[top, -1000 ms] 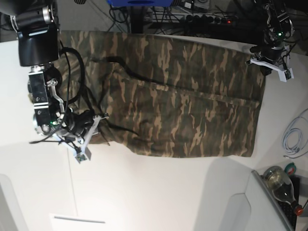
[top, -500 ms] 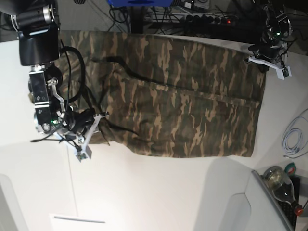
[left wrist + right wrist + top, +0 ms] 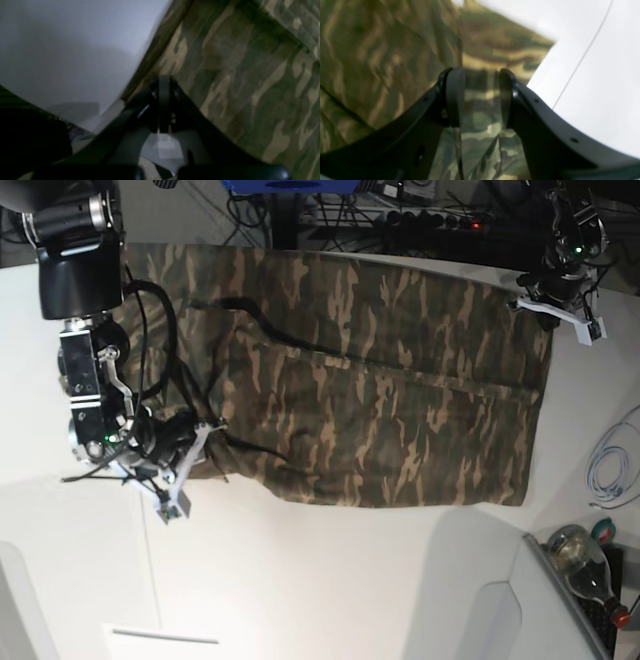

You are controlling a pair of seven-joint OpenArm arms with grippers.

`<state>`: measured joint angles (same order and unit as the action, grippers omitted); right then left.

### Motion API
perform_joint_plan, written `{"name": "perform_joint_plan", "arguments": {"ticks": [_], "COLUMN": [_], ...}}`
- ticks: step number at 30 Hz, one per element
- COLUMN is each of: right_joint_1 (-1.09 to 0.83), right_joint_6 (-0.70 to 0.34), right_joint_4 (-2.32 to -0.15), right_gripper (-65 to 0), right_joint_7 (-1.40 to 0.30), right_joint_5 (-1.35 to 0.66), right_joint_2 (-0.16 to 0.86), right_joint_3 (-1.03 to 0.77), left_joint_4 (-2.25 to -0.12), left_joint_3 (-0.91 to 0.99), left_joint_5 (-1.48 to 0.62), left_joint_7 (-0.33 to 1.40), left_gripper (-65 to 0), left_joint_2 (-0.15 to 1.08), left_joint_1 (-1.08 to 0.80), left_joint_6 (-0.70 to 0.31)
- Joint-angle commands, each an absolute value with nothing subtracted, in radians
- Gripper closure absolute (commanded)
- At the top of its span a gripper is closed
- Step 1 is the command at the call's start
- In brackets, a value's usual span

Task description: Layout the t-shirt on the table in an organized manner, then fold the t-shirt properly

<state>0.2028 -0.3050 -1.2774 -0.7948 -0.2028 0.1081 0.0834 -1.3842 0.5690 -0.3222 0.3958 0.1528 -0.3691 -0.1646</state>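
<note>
White table (image 3: 300, 580), base view: t-shirt (image 3: 380, 390) spread flat. Left wrist: left gripper (image 3: 163, 82) pinched together, empty, above shirt's edge. Right wrist: right gripper (image 3: 480, 97) clamped on shirt's corner (thin fold); could slip, bunching cloth.

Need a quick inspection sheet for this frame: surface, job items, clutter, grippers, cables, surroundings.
Surface: white table, thin dark seam showing in the right wrist view.
Job's things: camouflage t-shirt spread out, with folds and creases across the middle.
Clutter: bottle at the lower right corner of the base view.
Grippers: left gripper shut, at the shirt's edge, grip on cloth unclear; right gripper jaws apart with cloth showing between them, grip unclear.
Cables: white cable coiled on the table beside the shirt; dark cables on the right arm, over the cloth.
Surroundings: power strip and dark wiring behind the table.
</note>
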Motion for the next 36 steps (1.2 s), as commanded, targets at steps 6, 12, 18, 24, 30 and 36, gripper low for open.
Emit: {"name": "perform_joint_plan", "arguments": {"ticks": [6, 12, 18, 24, 30, 36], "right_joint_1": [0.262, 0.275, 0.275, 0.280, 0.275, 0.275], "right_joint_6": [-0.305, -0.305, -0.305, -0.305, -0.305, -0.305], "right_joint_4": [-1.199, -1.168, -1.175, -1.168, -1.167, -1.167], "right_gripper": [-22.2, -22.1, -22.1, -18.5, -6.0, -0.2], "right_joint_7": [-0.774, -0.736, -0.743, -0.739, -0.742, -0.743], "right_joint_5": [-0.209, -0.209, -0.208, -0.208, -0.208, -0.208], "right_joint_2": [0.082, 0.084, 0.097, 0.117, 0.119, 0.116], "right_joint_3": [0.081, 0.077, 0.077, 0.077, 0.077, 0.081], "left_joint_4": [-1.409, -1.402, -1.400, -1.400, -1.400, -1.400], "left_joint_3": [0.576, 0.576, 0.576, 0.576, 0.576, 0.576], "left_joint_5": [-0.328, -0.328, -0.328, -0.326, -0.326, -0.326], "left_joint_7": [0.375, 0.375, 0.375, 0.375, 0.375, 0.375], "left_gripper": [0.0, 0.0, 0.0, 0.0, 0.0, 0.0], "left_joint_2": [0.163, 0.165, 0.165, 0.165, 0.165, 0.165], "left_joint_1": [-0.372, -0.372, -0.372, -0.372, -0.371, -0.372], "left_joint_6": [-0.170, -0.170, -0.170, -0.170, -0.170, -0.170]}}
